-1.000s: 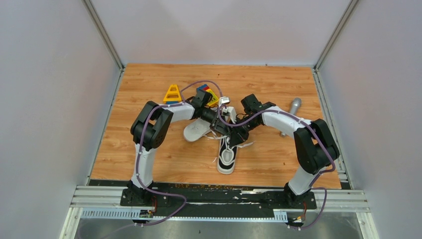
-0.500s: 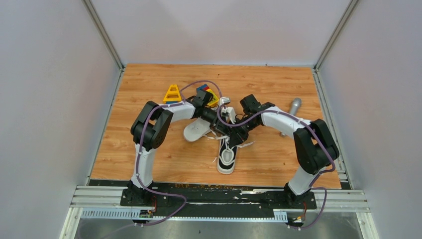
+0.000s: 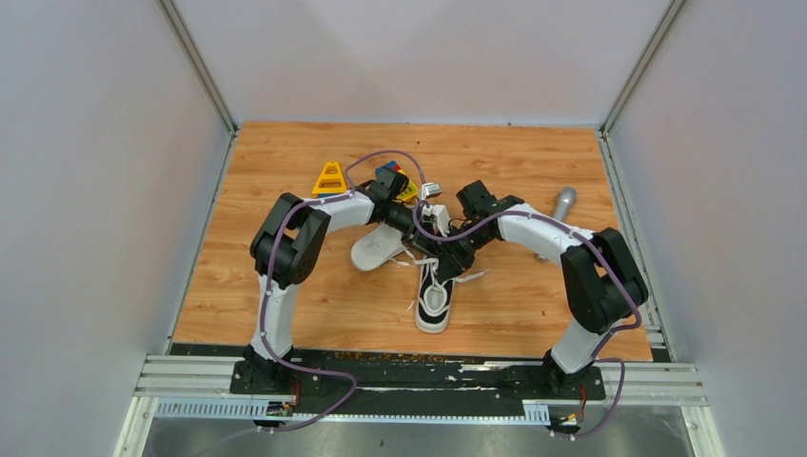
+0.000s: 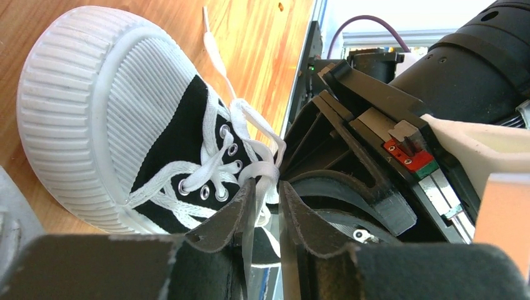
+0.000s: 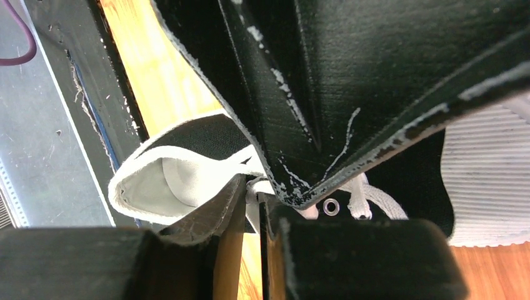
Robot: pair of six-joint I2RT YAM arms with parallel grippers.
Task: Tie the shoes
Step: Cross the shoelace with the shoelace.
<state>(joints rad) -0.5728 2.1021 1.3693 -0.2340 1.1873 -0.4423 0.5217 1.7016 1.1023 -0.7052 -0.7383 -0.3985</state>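
Note:
One black shoe [image 3: 433,305] with a white sole stands upright near the table's middle, and its white toe cap [image 4: 81,106] fills the upper left of the left wrist view. The other shoe [image 3: 374,249] lies beside it, white underside up. Both grippers meet over the upright shoe's laces. My left gripper [image 4: 267,185] has its jaws a narrow gap apart, with a white lace loop [image 4: 265,172] caught between the tips. My right gripper [image 5: 255,190] is pinched on a lace strand [image 5: 253,185] by the shoe's heel opening [image 5: 162,181]. The left gripper's dark body blocks the upper right of the right wrist view.
Colourful toy blocks [image 3: 330,179] sit behind the left arm, and more blocks [image 3: 398,179] lie by its wrist. A grey metal cylinder [image 3: 561,205] lies at the back right. Loose lace ends [image 3: 473,276] trail on the wood beside the shoe. Grey walls enclose three sides.
Both wrists have barely moved over the upright shoe. Neither shoe has moved.

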